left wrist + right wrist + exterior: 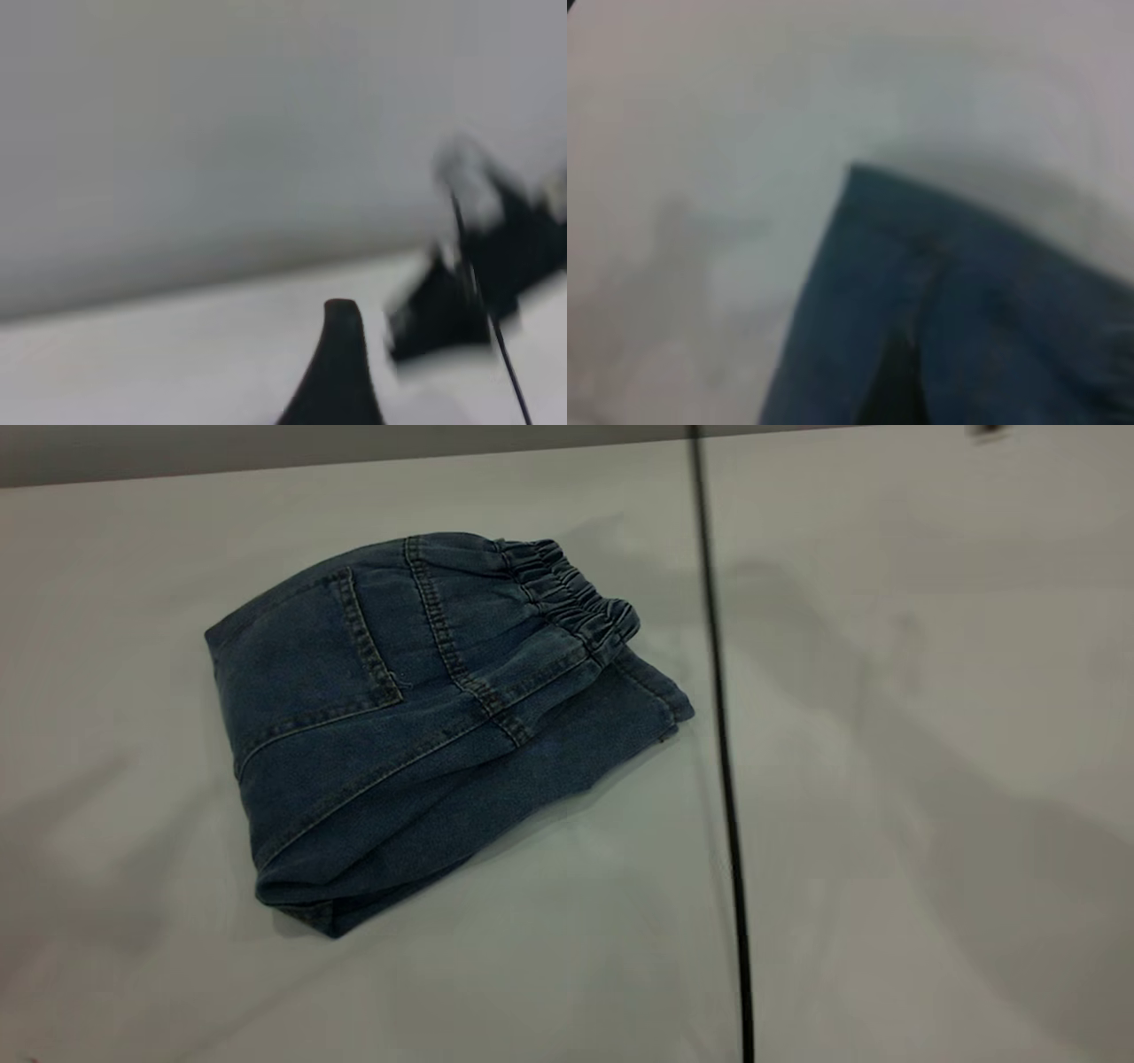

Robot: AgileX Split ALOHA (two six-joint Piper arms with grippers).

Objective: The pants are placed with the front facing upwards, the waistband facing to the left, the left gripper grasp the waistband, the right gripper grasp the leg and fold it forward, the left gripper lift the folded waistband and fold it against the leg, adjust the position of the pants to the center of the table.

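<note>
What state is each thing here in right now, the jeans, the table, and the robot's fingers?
pants: folded into a compact bundle, back pocket up, elastic waistband on top, lying free.
table: white, carrying the pants; a thin black cable crosses it.
left gripper: off the pants; only one dark finger shows.
right gripper: one dark finger shows; its camera looks at a denim corner.
</note>
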